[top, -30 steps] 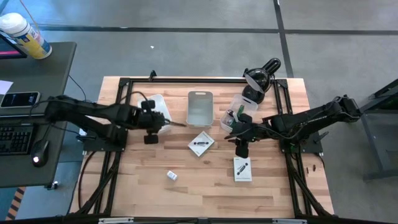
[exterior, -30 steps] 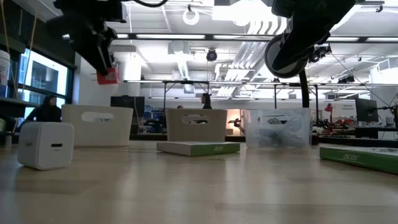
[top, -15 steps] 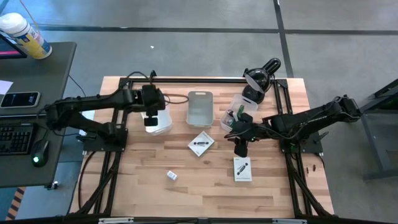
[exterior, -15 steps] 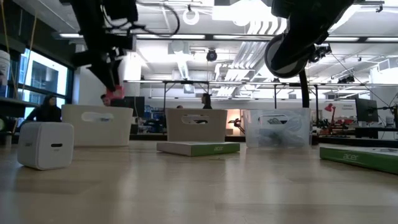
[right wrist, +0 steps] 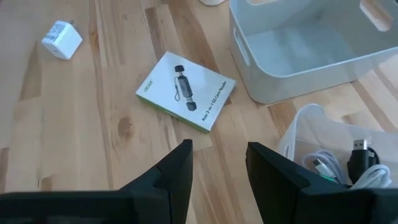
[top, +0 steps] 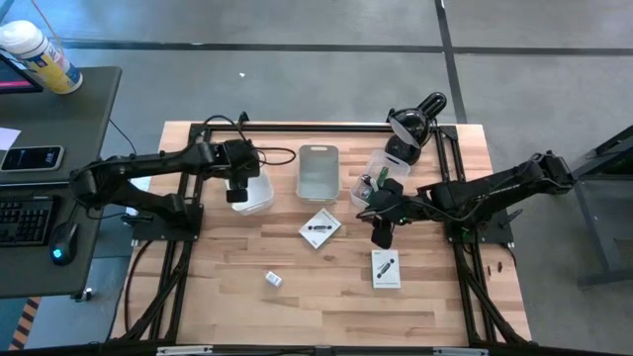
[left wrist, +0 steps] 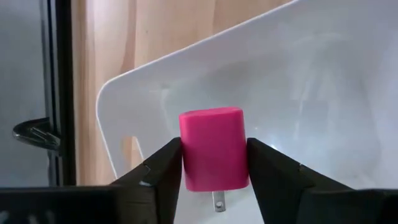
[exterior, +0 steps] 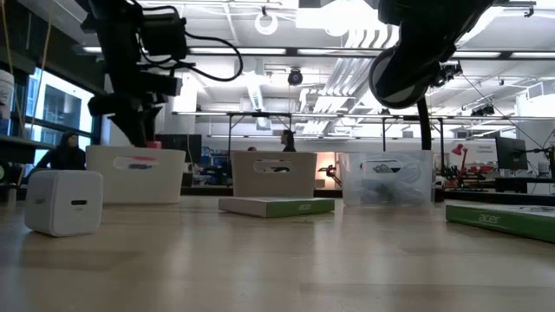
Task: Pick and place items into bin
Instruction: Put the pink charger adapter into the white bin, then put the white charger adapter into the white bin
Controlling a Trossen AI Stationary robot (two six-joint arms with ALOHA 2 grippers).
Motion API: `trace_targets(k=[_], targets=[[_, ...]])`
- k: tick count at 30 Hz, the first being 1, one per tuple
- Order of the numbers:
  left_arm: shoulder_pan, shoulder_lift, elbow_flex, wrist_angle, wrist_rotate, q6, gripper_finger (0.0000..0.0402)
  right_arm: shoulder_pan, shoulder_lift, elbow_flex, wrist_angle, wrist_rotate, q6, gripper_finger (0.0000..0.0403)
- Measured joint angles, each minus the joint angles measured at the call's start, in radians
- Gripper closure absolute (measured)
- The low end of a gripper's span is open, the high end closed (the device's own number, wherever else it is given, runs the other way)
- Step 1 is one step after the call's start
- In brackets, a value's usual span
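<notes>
My left gripper [top: 238,188] hangs over the white bin [top: 259,194] at the table's left and is opening to let go of a pink block [left wrist: 213,155] with metal prongs. In the low view the block [exterior: 152,145] sits level with the bin's rim [exterior: 130,152]. My right gripper [right wrist: 217,180] is open and hovers above bare wood [top: 382,233], between two white cards printed black [top: 319,227] [top: 385,268]. Each card lies flat on the table. My left gripper is letting go of the pink block at its two opposite side faces [left wrist: 186,163], one finger [left wrist: 163,171] on each side. It comes from above, pointing down. The block is lifted clear, upright over the bin's inside, with a prong [left wrist: 217,200] showing at the end toward the wrist.
A grey bin [top: 317,170] stands in the middle. Right of it is a clear bin [top: 374,180] holding cables. A small white charger cube [top: 273,280] lies toward the near edge. A black lamp-like device [top: 407,127] stands at the far right. A dark frame rims the table.
My left gripper has moved toward the far edge, from in front of the white bin to above it, and then down. It has begun to open around the pink block, which has dropped to the level of the bin's rim. The right arm has kept still.
</notes>
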Motion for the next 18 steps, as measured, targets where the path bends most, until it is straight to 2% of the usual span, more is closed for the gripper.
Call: trace_targets(k=[6,12,18], targets=[[0.0,0.0,0.0,0.017,-0.036,0.024,0.02,0.0,0.0,0.0,0.002,0.003,0.009,0.0263],[-0.001,0.0,0.0,0.024,-0.029,0.023,0.0193,0.0,0.0,0.0,0.002,0.003,0.018,0.0263],[-0.002,-0.009,0.005,0.025,0.134,0.021,0.0214,0.0,0.0,0.0,0.001,0.003,0.018,0.0263]])
